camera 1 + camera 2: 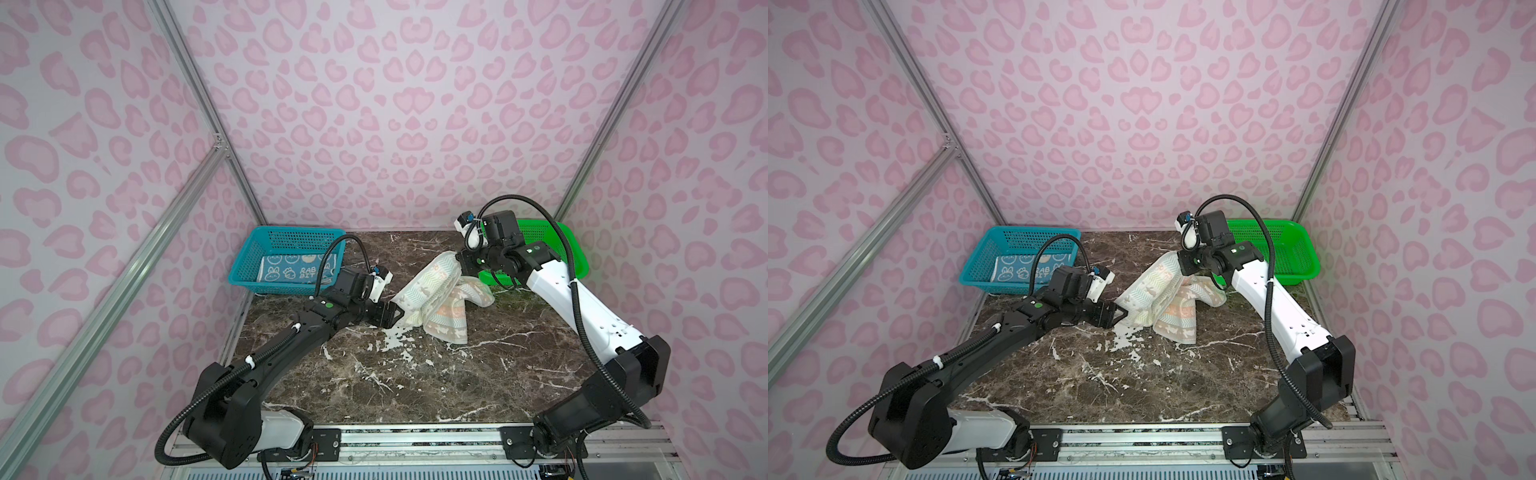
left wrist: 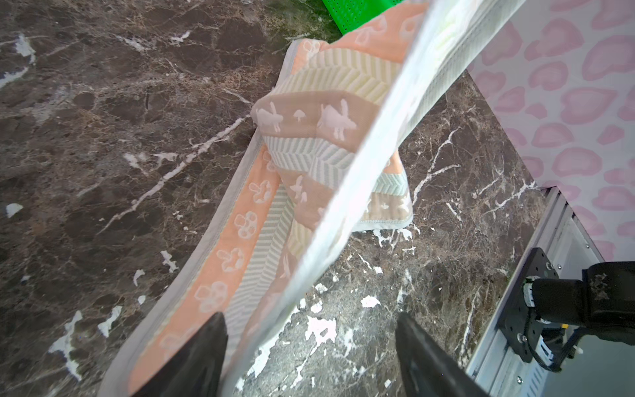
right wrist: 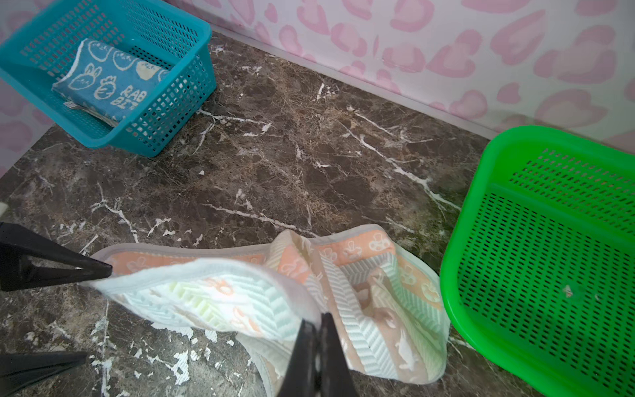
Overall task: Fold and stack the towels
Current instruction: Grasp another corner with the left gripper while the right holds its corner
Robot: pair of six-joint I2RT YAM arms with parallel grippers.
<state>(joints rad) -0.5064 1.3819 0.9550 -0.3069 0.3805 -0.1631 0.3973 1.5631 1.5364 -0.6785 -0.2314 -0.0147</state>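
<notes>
A pale chevron-striped towel [image 1: 432,291] [image 1: 1154,291] with peach bands hangs crumpled over the middle of the marble table. My right gripper [image 1: 461,259] [image 3: 318,330] is shut on its upper edge and holds that end up beside the green basket. The lower folds [image 2: 326,137] rest on the table. My left gripper [image 1: 397,311] [image 2: 311,354] stands open at the towel's low left corner. The towel's edge [image 2: 275,309] runs between its jaws, close to one finger [image 2: 206,343]. A folded blue "RABBIT" towel [image 1: 291,272] [image 3: 106,82] lies in the blue basket.
The blue perforated basket [image 1: 249,257] [image 3: 165,137] stands at the back left. The green basket [image 1: 577,266] [image 3: 549,257] stands at the back right, partly behind my right arm. Pink patterned walls close in three sides. A metal rail [image 1: 415,436] runs along the front edge.
</notes>
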